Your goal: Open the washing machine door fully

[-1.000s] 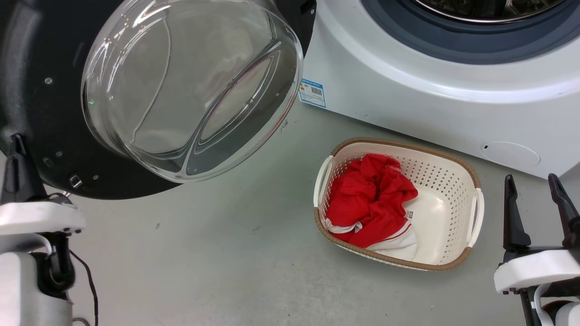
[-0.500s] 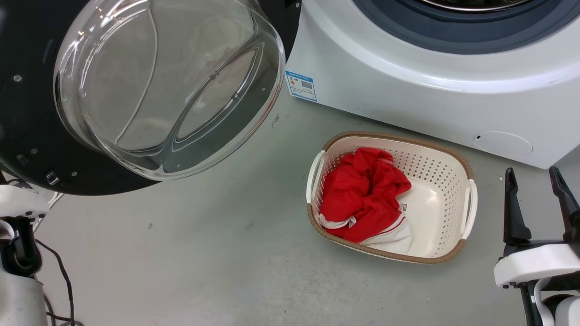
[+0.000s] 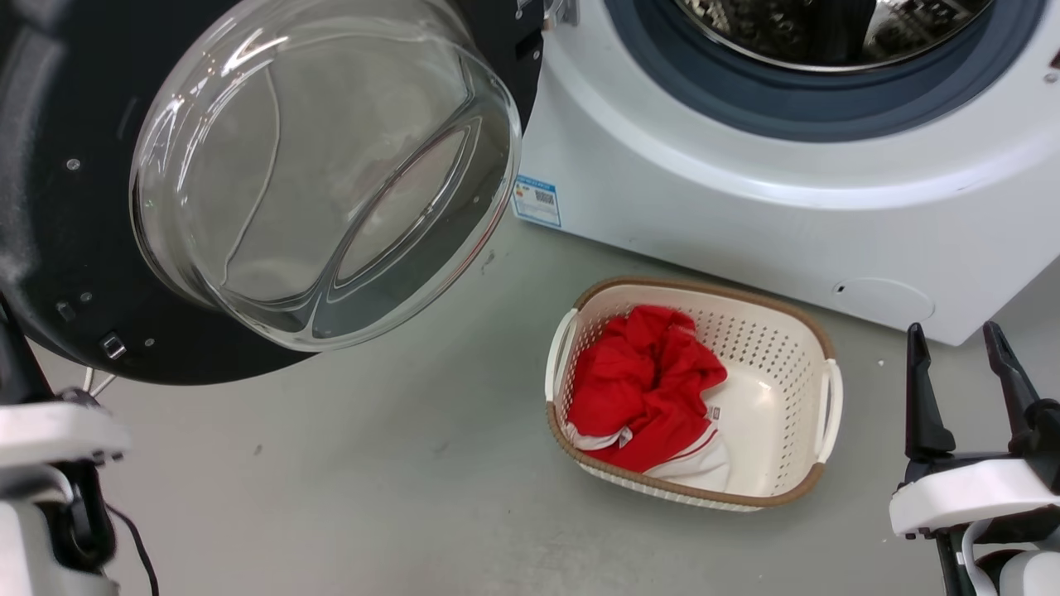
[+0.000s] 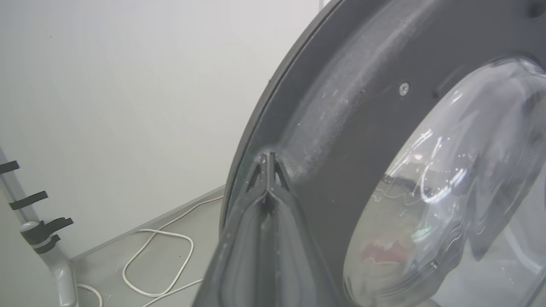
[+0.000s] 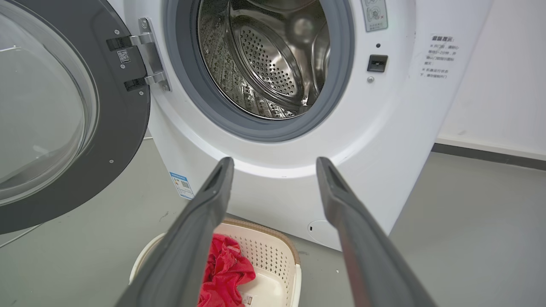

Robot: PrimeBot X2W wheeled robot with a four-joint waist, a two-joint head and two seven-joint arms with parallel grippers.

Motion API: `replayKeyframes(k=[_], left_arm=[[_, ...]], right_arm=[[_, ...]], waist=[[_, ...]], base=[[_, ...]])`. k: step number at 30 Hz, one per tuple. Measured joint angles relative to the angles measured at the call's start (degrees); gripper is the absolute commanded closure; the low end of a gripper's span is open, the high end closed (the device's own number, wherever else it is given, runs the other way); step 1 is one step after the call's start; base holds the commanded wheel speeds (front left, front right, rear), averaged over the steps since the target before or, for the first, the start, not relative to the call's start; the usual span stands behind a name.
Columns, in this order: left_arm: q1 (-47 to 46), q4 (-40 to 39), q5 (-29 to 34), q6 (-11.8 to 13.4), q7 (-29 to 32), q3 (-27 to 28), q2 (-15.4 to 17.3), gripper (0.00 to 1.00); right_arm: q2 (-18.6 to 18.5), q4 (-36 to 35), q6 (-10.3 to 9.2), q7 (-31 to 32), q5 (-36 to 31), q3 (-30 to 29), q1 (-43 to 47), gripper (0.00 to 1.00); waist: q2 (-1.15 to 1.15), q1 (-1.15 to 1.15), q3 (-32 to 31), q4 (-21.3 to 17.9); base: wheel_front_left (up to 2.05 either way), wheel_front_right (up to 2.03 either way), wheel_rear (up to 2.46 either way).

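The washing machine door (image 3: 74,273), a black disc with a bulging clear glass bowl (image 3: 323,174), stands swung out to the left of the white washing machine (image 3: 745,223). Its hinge (image 5: 145,55) shows in the right wrist view, beside the open steel drum (image 5: 264,64). My left gripper (image 4: 268,157) is shut, with its joined tips against the door's inner face near the rim. Its white housing (image 3: 50,430) sits under the door's lower left edge. My right gripper (image 3: 952,331) stands open and empty at the lower right, apart from the machine.
A white perforated basket (image 3: 795,339) holding red and white clothes (image 3: 638,389) sits on the grey floor in front of the machine. White cable (image 4: 158,256) loops on the floor behind the door, near a wall and a grey stand (image 4: 55,264).
The whole head picture has shifted, so the camera has moved. My left gripper stays at the door's lower left rim. The right gripper has kept its pose.
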Motion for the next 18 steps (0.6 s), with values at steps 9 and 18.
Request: replayKeyframes(k=[9,18], left_arm=[[11.13,-9.45,3.50,-0.44,0.01,-3.23,-5.99,1.00],[15.67,-12.72,5.76,-1.68,0.97,-11.28,-8.66,1.00]], right_arm=[[0.01,2.03,0.00,-1.86,1.27,1.04,1.04,0.00],[0.00,3.30,0.00,-2.82,1.63,2.44,1.25,0.00]], waist=[[0.00,0.00,-4.01,-3.01],[0.00,0.00,-6.69,-8.69]], base=[[0.00,0.00,0.00],[0.00,0.00,0.00]])
